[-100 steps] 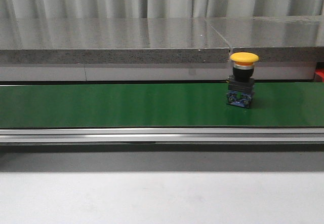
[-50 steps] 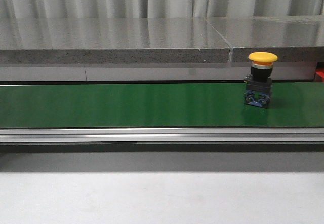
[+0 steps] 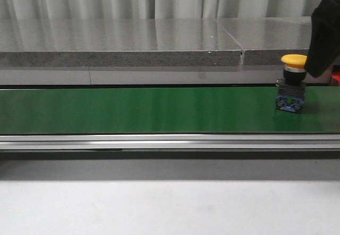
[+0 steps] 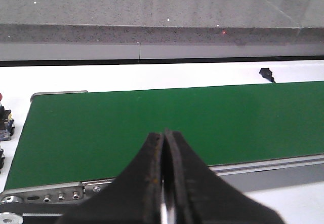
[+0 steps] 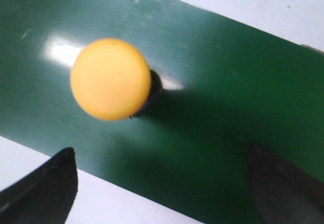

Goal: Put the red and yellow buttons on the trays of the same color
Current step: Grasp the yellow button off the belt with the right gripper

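Observation:
A yellow button point(image 3: 292, 60) with a mushroom cap on a black and blue body stands upright on the green belt point(image 3: 138, 110), far to the right. The right wrist view looks down on its cap point(image 5: 110, 78). My right gripper point(image 5: 161, 152) hangs open above the belt, its fingers point(image 5: 45, 183) spread wide and apart from the button. The right arm point(image 3: 325, 30) shows as a dark shape just right of the button. My left gripper point(image 4: 164, 134) is shut and empty over the belt's near edge. No tray is in view, and no whole red button.
A grey stone ledge point(image 3: 122, 46) runs behind the belt, and a metal rail point(image 3: 159, 141) runs along its front. A small dark and blue body point(image 4: 5, 123) with a speck of red sits cut off beside the belt's end. A red patch point(image 3: 336, 79) shows at the far right.
The yellow button has travelled to the right along the belt. The right arm has come into the front view at the upper right, next to the button.

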{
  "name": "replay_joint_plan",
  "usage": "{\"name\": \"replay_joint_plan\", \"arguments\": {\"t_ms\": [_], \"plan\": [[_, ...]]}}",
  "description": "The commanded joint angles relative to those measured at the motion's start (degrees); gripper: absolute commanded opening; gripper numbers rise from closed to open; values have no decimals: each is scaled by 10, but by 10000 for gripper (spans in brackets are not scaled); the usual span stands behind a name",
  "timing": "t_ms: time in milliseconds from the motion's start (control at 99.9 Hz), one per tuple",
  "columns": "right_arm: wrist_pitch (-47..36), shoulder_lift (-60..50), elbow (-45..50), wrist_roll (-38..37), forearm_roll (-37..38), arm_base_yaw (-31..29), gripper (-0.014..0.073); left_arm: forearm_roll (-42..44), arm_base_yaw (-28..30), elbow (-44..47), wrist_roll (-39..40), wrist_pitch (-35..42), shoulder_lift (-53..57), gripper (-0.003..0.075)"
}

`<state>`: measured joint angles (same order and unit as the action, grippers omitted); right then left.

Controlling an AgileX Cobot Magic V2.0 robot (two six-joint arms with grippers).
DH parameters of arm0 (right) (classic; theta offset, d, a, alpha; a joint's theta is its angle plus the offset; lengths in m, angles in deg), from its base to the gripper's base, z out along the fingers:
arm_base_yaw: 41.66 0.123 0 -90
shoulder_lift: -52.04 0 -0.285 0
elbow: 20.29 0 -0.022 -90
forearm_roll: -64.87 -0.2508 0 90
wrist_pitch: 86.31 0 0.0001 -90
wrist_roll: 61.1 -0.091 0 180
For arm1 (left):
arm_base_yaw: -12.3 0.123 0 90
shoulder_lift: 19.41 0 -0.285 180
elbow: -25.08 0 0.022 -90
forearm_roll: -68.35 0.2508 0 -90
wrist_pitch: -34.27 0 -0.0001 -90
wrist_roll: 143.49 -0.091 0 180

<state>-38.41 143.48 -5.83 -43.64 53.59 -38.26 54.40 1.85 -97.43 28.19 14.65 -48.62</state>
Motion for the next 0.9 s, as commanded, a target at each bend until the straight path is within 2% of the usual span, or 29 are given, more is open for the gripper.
{"name": "replay_joint_plan", "arguments": {"t_ms": [0,390,480,630,700,750,890], "plan": [[-31,-2,-14,27,-34,0,665,-5,-5,-15,0,43,-3,-19],[-120,43,-14,41,-49,0,648,-5,-5,-15,0,43,-3,-19],[-126,45,-14,41,-49,0,546,-5,-5,-15,0,43,-3,-19],[-109,45,-14,39,-49,-1,248,-5,-5,-15,0,43,-3,-19],[-93,42,-14,28,-48,-4,151,-5,-5,-15,0,43,-3,-19],[-83,37,-14,22,-48,-8,127,-5,-5,-15,0,43,-3,-19],[-52,3,-24,17,-48,-31,126,-5,-5,-15,0,43,-3,-19]]}}
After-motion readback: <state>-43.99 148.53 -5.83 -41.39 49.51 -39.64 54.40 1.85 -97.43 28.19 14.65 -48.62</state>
